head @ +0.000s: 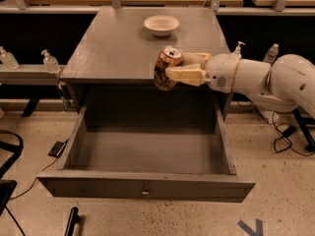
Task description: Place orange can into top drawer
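The orange can, orange-brown with mottled print and a silver top, is tilted and held in the air at the front edge of the cabinet top, above the back of the open top drawer. My gripper comes in from the right on a white arm and is shut on the can, its cream fingers on either side of it. The drawer is pulled fully out, grey, with a small knob on its front panel, and nothing shows inside it.
A cream bowl sits at the back of the grey cabinet top. Clear bottles stand on a shelf at the left, others at the right. Cables lie on the speckled floor. A chair edge is at far left.
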Action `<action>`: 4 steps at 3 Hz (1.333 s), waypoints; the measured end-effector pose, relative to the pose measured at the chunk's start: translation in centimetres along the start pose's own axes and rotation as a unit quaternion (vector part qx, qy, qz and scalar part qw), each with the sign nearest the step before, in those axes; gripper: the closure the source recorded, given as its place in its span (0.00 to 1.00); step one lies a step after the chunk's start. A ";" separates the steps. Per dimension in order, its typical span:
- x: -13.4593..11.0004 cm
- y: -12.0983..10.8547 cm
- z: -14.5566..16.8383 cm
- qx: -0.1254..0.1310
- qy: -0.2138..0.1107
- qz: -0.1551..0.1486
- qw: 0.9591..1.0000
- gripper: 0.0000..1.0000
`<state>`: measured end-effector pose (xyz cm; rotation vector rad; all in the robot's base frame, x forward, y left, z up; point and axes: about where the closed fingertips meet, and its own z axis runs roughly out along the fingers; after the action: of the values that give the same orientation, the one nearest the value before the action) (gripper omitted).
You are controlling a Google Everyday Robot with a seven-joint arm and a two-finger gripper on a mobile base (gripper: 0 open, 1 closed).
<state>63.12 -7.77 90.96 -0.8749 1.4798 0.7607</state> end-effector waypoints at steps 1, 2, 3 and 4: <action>5.2 2.1 -1.5 -0.045 0.039 -0.009 0.998 1.00; 10.7 3.3 -3.3 -0.073 0.079 -0.007 0.994 1.00; 15.2 3.8 -4.6 -0.083 0.088 0.001 0.993 0.83; 19.7 3.9 -5.5 -0.089 0.095 0.013 0.991 0.51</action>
<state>56.51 -12.32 71.69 -1.0886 1.6112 0.8580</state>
